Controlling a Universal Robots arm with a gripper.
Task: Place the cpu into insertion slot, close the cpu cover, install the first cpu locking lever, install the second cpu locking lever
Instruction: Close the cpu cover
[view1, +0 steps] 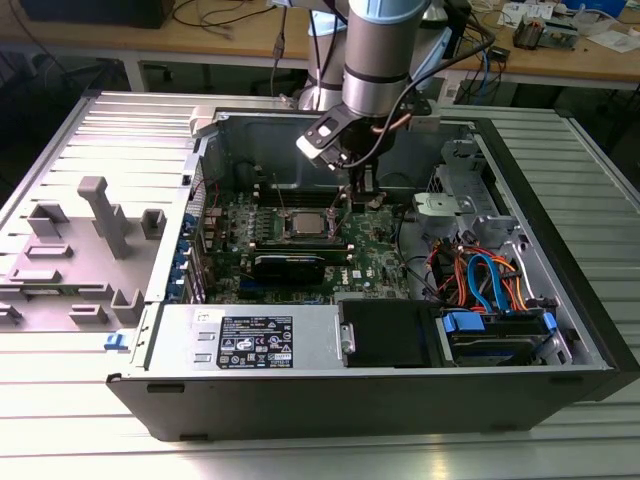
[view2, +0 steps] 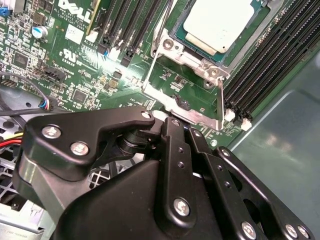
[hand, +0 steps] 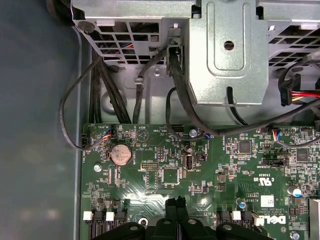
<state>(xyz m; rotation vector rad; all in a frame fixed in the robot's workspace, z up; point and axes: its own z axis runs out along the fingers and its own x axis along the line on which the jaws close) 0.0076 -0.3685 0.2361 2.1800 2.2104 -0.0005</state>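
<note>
In the open case (view1: 330, 405), over the motherboard (view1: 385, 235), my gripper (hand: 175, 207), jaws pressed together and empty, hovered beside the open cpu cover (view2: 200, 117). The cpu (view1: 305, 222) sat socketed at the centre of the exterior view. I judged a slow, even push on the cover's free edge best.

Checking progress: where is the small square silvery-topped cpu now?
In the exterior view, the cpu sits in its socket at the green motherboard's middle, flanked by black memory slots.
</note>
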